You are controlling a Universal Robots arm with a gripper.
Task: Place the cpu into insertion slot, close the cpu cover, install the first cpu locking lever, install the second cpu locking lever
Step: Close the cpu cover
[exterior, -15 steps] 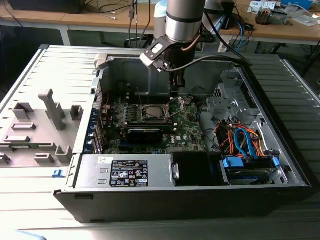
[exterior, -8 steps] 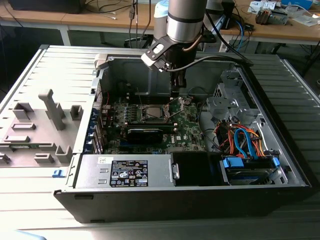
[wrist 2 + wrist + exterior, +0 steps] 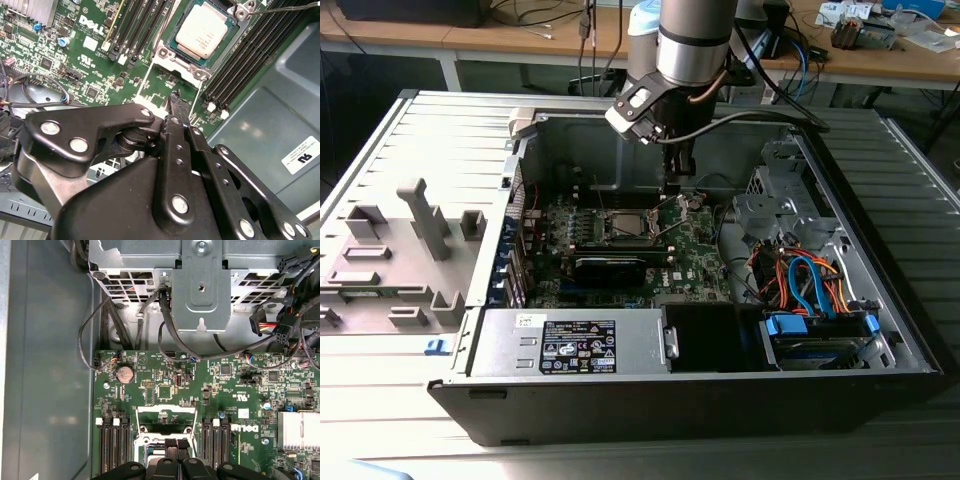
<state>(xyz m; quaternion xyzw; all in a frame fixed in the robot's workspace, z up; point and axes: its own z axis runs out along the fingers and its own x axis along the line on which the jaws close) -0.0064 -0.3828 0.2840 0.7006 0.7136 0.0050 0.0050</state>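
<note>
Hanging inside an open computer case (image 3: 885, 215), my claw (image 3: 680, 172) has its two black fingers (image 3: 175, 135) pressed together, with nothing visible between them. In both wrist views the tips sit low over a green circuit board (image 3: 95, 65), right at the free edge of the cover (image 3: 165, 408). The cover is a thin silver frame with a cut-out middle, and it stands open, tipped away from the socket (image 3: 196, 74) and toward my claw. I cannot tell whether the tips touch it.

Just past the cover, the chip (image 3: 202, 31) lies in the socket, a small square with its pale silvery face bare. Long black memory slots (image 3: 250, 55) run along both sides of the socket.

In the exterior view, my claw is just to that view's right of the socket, near the far wall of the case. A round coin battery (image 3: 124, 373) sits on the board, well apart from the socket. A grey metal bracket (image 3: 202, 285) with dark cables around it lies beyond the board's edge. Orange and blue cables (image 3: 805, 275) bunch at the exterior view's right of the case. A grey power box (image 3: 570, 345) fills its near edge.
</note>
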